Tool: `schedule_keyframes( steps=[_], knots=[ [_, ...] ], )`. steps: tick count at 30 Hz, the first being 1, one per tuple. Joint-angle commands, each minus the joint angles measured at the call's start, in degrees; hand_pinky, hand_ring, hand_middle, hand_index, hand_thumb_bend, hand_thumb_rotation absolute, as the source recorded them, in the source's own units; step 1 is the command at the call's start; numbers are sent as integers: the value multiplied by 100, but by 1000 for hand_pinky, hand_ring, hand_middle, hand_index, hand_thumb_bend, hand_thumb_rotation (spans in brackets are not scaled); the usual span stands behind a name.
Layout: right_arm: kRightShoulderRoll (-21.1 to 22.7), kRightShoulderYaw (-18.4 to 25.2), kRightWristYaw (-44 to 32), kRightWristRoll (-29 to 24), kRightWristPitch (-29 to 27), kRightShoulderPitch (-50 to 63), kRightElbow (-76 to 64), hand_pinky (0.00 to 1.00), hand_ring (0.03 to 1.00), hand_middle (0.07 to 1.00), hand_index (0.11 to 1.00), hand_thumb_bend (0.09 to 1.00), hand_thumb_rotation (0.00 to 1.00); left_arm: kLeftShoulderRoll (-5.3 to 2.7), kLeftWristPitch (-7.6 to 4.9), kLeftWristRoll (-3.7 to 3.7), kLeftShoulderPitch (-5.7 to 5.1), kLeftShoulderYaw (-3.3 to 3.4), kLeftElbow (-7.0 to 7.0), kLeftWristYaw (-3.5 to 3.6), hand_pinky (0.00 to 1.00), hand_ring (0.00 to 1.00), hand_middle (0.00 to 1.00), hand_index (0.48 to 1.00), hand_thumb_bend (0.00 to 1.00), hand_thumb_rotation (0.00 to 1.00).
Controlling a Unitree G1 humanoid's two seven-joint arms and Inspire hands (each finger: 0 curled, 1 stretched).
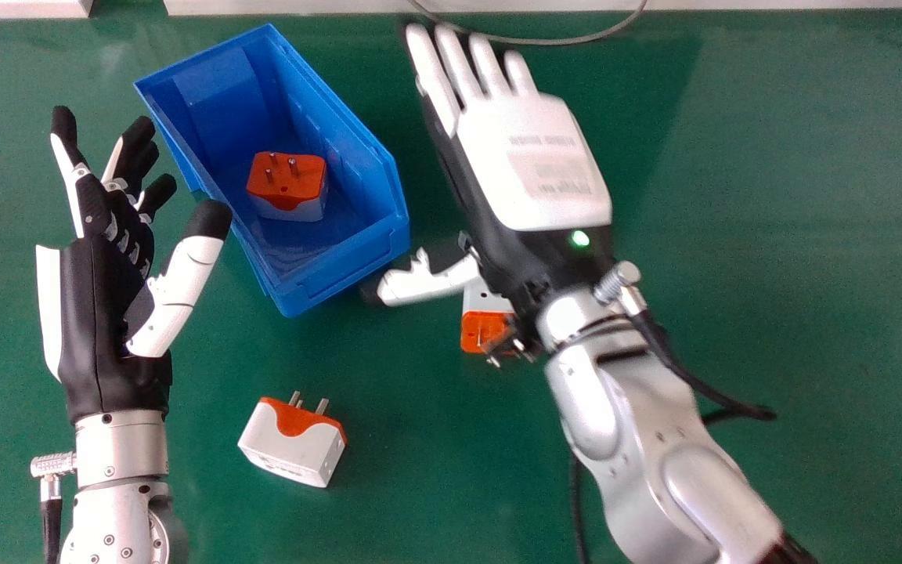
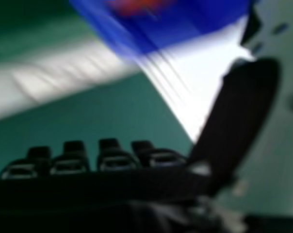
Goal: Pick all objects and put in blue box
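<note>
In the head view the blue box [image 1: 341, 254] holds one orange and white plug adapter [image 1: 286, 186]. A second adapter [image 1: 291, 442] lies on the table in front of the box, prongs pointing away. A third adapter [image 1: 485, 313] is partly covered by the wrist of my right hand [image 1: 537, 164], which is open, back up, over the table to the right of the box. My left hand [image 1: 110, 258] is open just left of the box. In the right hand view, my right hand [image 2: 115, 160] shows its fingers straight, with the blue box [image 2: 185, 29] beyond.
The green table [image 1: 795, 274] carries everything. A thin grey cable [image 1: 568, 41] curves along its far edge, where a white strip [image 1: 772, 4] runs. A black cable [image 1: 678, 368] hangs from my right wrist.
</note>
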State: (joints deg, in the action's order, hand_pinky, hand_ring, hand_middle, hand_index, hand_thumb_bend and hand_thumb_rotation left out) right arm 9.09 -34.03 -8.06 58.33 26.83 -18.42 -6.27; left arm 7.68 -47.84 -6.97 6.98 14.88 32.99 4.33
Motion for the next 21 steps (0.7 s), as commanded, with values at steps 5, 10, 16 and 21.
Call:
schedule_keyframes(
  steps=[5,10,16,21],
  knots=[
    [263,-2,-2176,754,820,42,-1005,1000,1000,1000,1000,1000,355,60,-83,-130,27,16,-64,126,901,938,930,922,829,564],
    [197,46,-2613,671,784,-104,-650,985,984,973,953,1000,291,58,-131,-135,3,30,-36,138,900,935,924,915,828,568],
    [37,-12,-2624,512,697,-424,263,762,881,907,886,1000,232,47,-114,-219,-62,41,-89,206,900,936,924,913,829,561],
    [-181,19,-2013,217,417,-583,1097,655,777,835,845,985,184,52,-89,-233,-123,39,-142,226,907,939,925,915,838,558]
  ],
)
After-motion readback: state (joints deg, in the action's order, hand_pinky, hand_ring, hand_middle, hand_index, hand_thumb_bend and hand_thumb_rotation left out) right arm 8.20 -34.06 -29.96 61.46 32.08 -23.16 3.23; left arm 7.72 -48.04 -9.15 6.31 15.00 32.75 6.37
